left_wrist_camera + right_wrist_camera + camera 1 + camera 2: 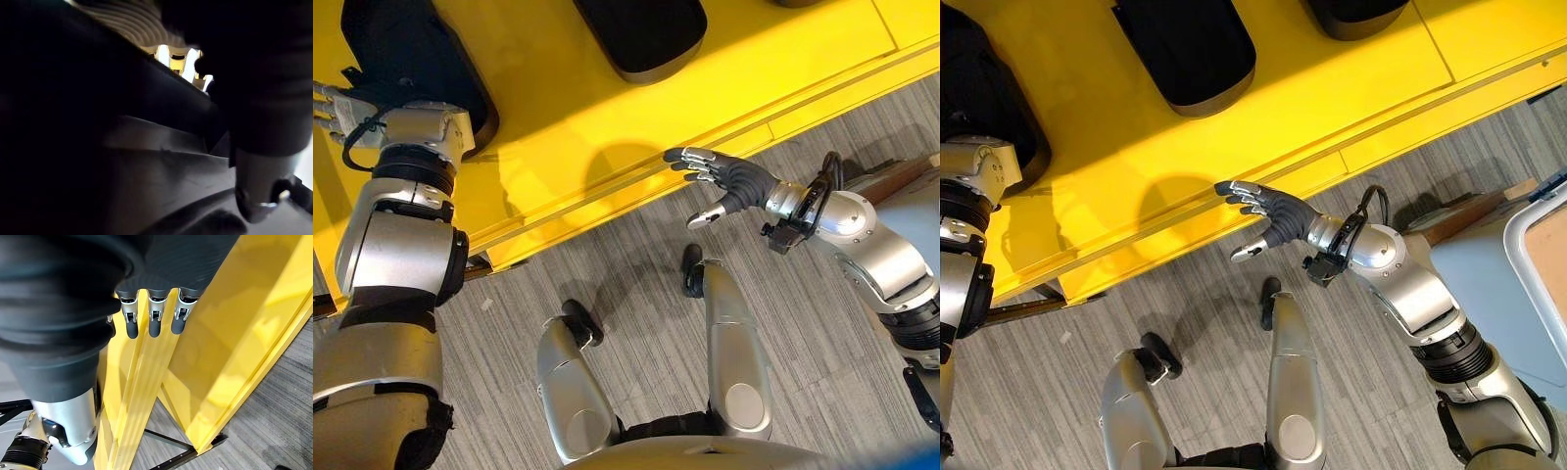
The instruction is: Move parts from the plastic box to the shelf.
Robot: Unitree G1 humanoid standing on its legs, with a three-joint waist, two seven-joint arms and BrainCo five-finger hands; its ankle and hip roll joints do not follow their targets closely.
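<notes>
A yellow shelf runs across the top, with black moulded parts lying on it. My left hand is at the shelf's far left, against one large black part, which sits dark and very close in the left wrist view. A second black part lies further right and a third beyond it. My right hand hovers open and empty at the shelf's front edge, with its fingers straight over the yellow surface.
A pale grey-blue plastic box with a light rim stands at the right edge, with a brown board beside it. Grey wood-pattern floor lies in front of the shelf. A black shelf brace crosses low under the shelf.
</notes>
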